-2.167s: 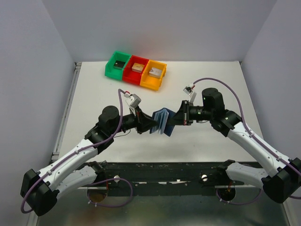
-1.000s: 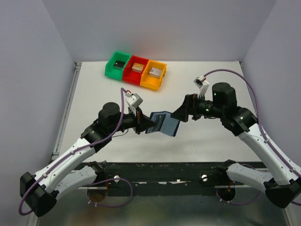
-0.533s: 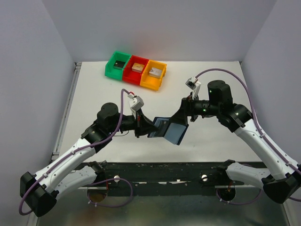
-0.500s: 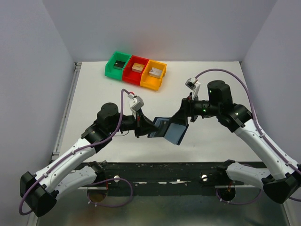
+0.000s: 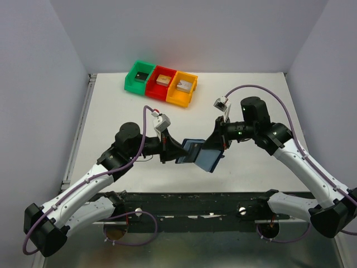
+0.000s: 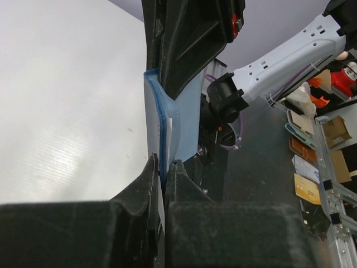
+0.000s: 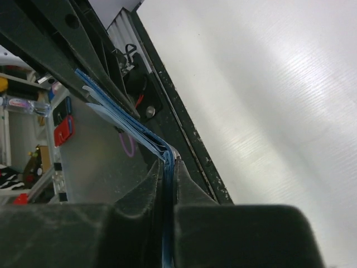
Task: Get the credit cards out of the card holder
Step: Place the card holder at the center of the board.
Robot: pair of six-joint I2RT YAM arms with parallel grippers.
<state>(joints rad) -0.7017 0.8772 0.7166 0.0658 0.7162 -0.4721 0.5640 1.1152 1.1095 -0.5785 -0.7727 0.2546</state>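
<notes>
The card holder point(image 5: 203, 157) is held open above the counter point(image 5: 111, 123). The left pincer point(image 5: 177, 153) is clamped on one edge, and the right pincer point(image 5: 216, 143) is pinched on the pages opposite.

One card holder point(image 5: 204, 158), two grippers (left gripper point(image 5: 179, 154), right gripper point(image 5: 215, 142)), three bins (green bin point(image 5: 129, 84), red bin point(image 5: 154, 92), orange bin point(image 5: 177, 101)).

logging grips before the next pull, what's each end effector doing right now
left end effector: closed, clamped on one edge of the card holder
right end effector: closed, pinching the card holder's blue pages
</notes>
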